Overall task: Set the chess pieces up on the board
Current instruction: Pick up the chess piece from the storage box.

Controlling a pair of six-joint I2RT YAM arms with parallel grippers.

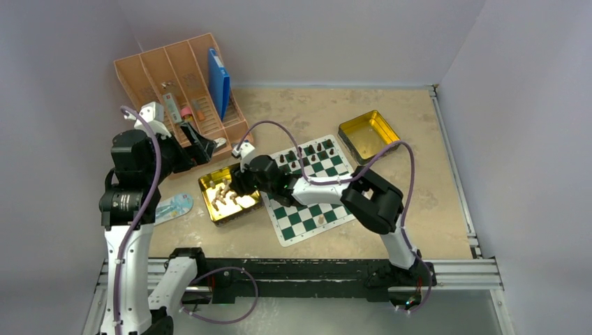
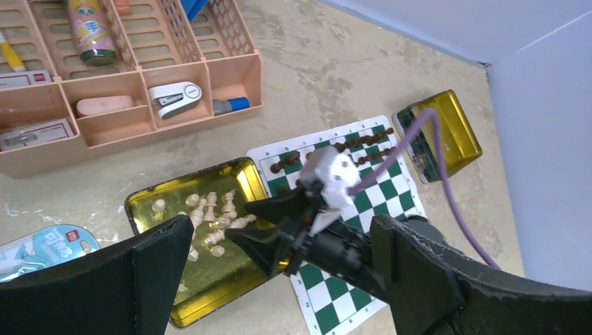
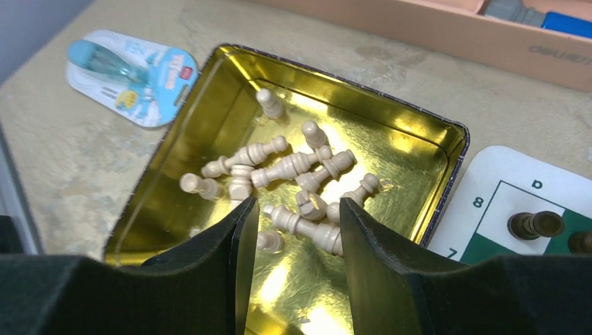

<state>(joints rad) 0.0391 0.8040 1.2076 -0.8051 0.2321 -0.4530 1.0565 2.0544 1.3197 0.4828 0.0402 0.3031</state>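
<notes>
Several tan chess pieces [image 3: 293,167] lie tumbled in a gold tin [image 3: 447,160] left of the green-and-white board [image 1: 300,227]. My right gripper [image 3: 297,209] is open, fingers low over the pile, one piece lying between them, nothing gripped. In the top view the right gripper [image 1: 234,188] reaches across the board into the tin [image 1: 209,183]. One tan piece [image 1: 321,220] stands near the board's near edge. My left gripper [image 1: 202,146] is open and empty, above and behind the tin. The left wrist view shows the pieces [image 2: 209,216], the board [image 2: 335,307] and the right gripper [image 2: 241,222].
Dark brown chessmen [image 1: 307,155] fill the board's far rows. A second gold tin [image 1: 368,135] sits at the back right. A pink organiser tray [image 1: 174,84] stands at the back left. A blue packet [image 1: 171,207] lies left of the tin.
</notes>
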